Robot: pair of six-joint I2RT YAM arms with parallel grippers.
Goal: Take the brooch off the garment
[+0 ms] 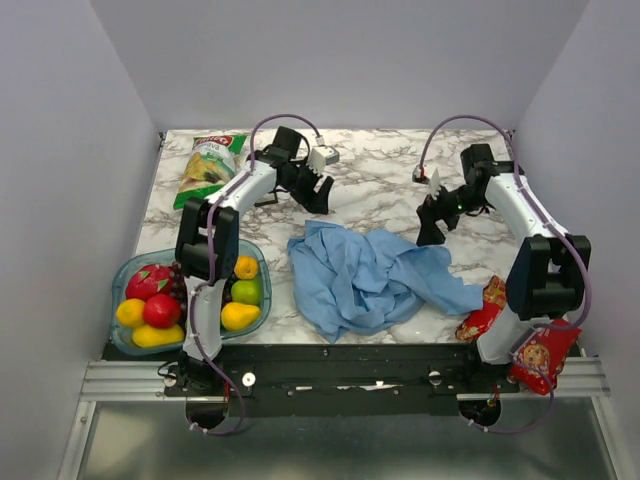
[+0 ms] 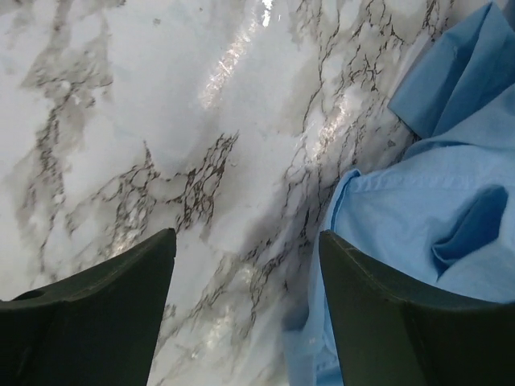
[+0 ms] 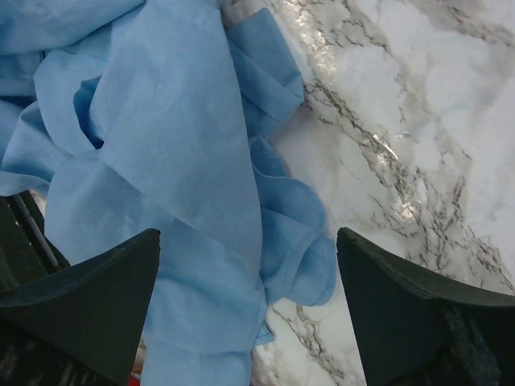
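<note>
The crumpled light blue cloth shirt is lying mid white marble desk. The left jaws at its 11 o'clock are closing and the right jaws at 1 o'clock are being held wide, both empty. No brooch is showing; the folds likely need searching first.

- The garment lies heaped on the table, near its front middle.
- The left gripper hangs at the garment's 11 o'clock, the right gripper at 1 o'clock.
- A bowl holding fruit sits at 9 o'clock.
- A snack bag lies at 10 o'clock, far back.
- A packet lies at 4 o'clock, just beside the cloth.
</note>
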